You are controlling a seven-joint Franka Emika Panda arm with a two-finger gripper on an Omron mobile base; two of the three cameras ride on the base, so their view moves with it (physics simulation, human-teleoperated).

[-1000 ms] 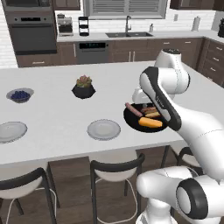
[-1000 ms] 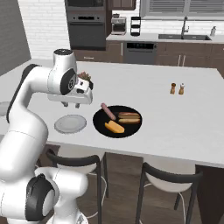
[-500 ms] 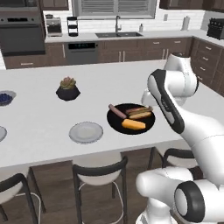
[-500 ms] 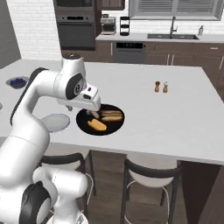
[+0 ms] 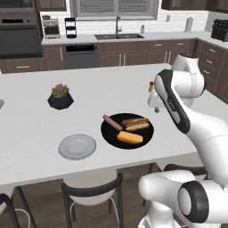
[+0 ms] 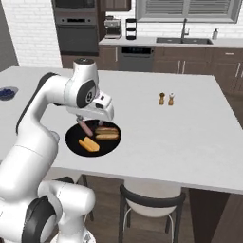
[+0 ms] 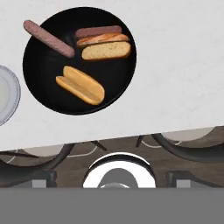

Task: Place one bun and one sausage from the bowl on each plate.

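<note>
The wide black bowl [image 5: 127, 130] sits near the counter's front edge. It holds a loose sausage [image 7: 48, 38], a split bun with a sausage beside it [image 7: 104, 43] and a golden bun [image 7: 80, 84]. One grey plate [image 5: 77, 147] lies left of the bowl, and its rim shows again as the plate [image 7: 6, 94]. My gripper [image 6: 83, 118] hangs above the bowl's far rim without touching anything. Its dark fingertips [image 7: 26, 178] stand wide apart, open and empty.
A black succulent pot [image 5: 60, 97] stands behind the plate. Salt and pepper shakers [image 6: 166, 99] are on the far right part of the counter. A small bowl of blueberries [image 6: 7, 92] sits at the far left. Stools [image 6: 149, 201] line the front edge.
The base has driven along the counter, so the whole scene has shifted in both base views. The second plate has left the left base view. The hand stays over the bowl.
</note>
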